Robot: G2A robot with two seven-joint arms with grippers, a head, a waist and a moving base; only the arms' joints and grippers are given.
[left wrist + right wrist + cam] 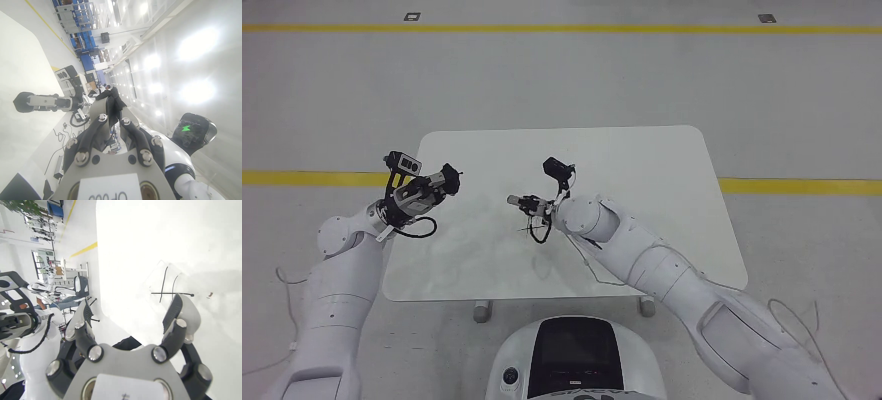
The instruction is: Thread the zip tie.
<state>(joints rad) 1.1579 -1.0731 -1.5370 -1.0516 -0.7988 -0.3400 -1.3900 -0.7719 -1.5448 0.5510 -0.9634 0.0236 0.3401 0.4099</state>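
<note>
Plainly, thin black plastic zip ties (pixel 164 293) lie crossed on the white counter (pixel 642 180), five o'clock from the open right tool (pixel 512 200); the closed left tool (pixel 454 176) sits farther.

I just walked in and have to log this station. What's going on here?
A two-armed robot is working at a white table. A few black zip ties lie loose on it, crossing each other, and none has been picked up or looks threaded yet. The right gripper hovers above them, fingers open and empty. The left gripper is held above the table's left side with its fingers closed.
</note>
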